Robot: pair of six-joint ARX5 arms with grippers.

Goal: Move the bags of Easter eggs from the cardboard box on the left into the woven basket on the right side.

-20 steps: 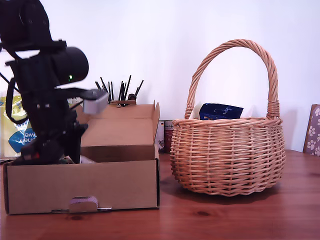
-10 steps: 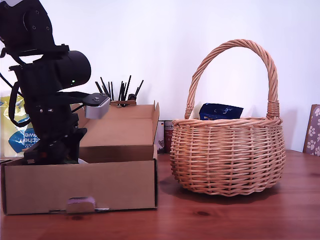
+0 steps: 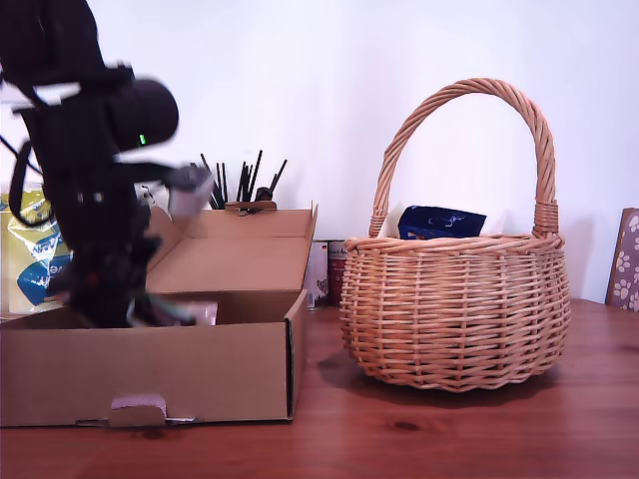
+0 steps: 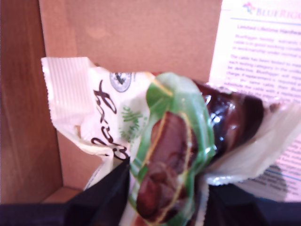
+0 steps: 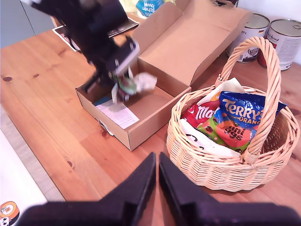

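My first gripper (image 4: pixel 160 205) is shut on a white bag of Easter eggs (image 4: pixel 155 136) with black script and a green-and-brown picture. It holds the bag just above the floor of the cardboard box (image 3: pixel 150 369), at the exterior view's left, where the bag (image 3: pixel 185 312) peeks over the front wall. My second gripper (image 5: pixel 157 176) hangs shut and empty, high above the table in front of the woven basket (image 5: pixel 211 169). The basket (image 3: pixel 454 309) holds several bags, among them a blue one (image 5: pixel 244 113) and a red one (image 5: pixel 197 115).
A printed leaflet (image 5: pixel 116 113) lies on the box floor. Two tins (image 5: pixel 287 37) stand behind the basket. A yellow-and-blue towel pack (image 3: pixel 35 259) and a holder of black sticks (image 3: pixel 240 185) are behind the box. The box lid (image 5: pixel 197 33) stands open.
The first arm has shifted and raised the white bag, which now shows above the box's front wall. The box has slid a little toward the exterior view's left.
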